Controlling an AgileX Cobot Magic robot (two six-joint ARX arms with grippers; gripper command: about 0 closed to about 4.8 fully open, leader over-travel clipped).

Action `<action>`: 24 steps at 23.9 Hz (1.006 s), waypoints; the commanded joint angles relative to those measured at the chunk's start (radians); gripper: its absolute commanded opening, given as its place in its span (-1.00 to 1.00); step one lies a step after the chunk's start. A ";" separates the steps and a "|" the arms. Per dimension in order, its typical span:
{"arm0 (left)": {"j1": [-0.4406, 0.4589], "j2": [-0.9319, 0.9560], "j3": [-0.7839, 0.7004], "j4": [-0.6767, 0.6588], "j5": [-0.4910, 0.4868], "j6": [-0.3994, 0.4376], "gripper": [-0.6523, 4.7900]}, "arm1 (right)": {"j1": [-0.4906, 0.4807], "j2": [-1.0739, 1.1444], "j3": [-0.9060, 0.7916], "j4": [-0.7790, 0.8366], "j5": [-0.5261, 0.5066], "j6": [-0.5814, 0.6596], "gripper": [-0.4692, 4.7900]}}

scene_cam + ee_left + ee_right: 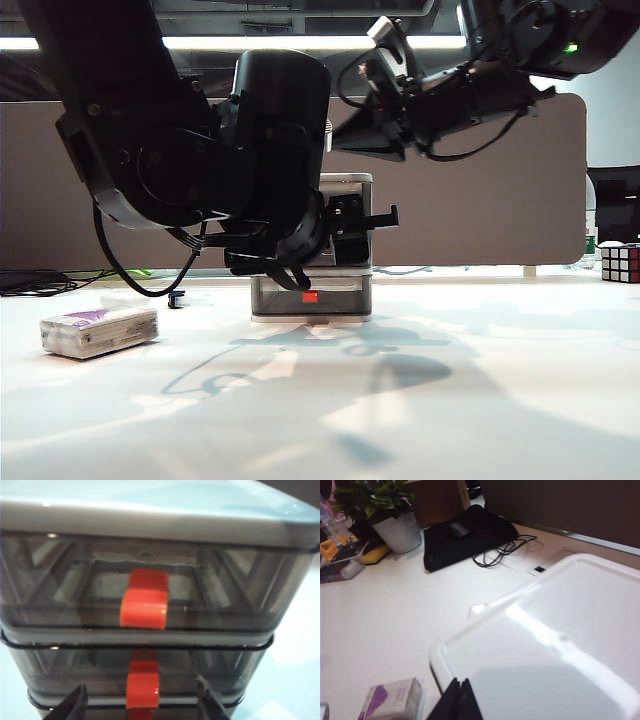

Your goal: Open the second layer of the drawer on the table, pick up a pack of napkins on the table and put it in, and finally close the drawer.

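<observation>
The drawer (160,525), a white frame with smoky grey tiers, fills the left wrist view. On the front of its second layer (75,667) is a red-orange tab (143,690). My left gripper (143,705) is open right in front of it, with one finger (75,705) on each side of the tab and nothing held. In the exterior view the left gripper (280,268) hides most of the drawer (345,290). My right gripper (460,700) is shut and empty, hovering over the drawer's white top (560,645). The pack of napkins (98,331) lies on the table (450,400) left of the drawer, purple patch up.
A Rubik's cube (620,262) sits at the far right edge of the table. Beyond the drawer the right wrist view shows a potted plant (397,532), a black bag with a mouse (465,530) and loose cables (505,550). A brown partition (480,200) stands behind.
</observation>
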 commanded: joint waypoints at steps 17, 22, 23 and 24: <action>0.039 0.035 0.012 0.020 0.065 -0.028 0.22 | 0.015 0.020 0.019 -0.117 0.035 -0.079 -0.84; 0.045 0.035 0.012 0.030 0.063 -0.028 0.22 | 0.015 0.020 0.019 -0.118 0.035 -0.079 -0.84; 0.045 0.035 0.012 0.033 0.063 -0.027 0.22 | 0.015 0.020 0.019 -0.118 0.035 -0.080 -0.84; 0.045 0.035 0.012 0.042 0.063 -0.020 0.22 | 0.015 0.020 0.019 -0.118 0.035 -0.080 -0.84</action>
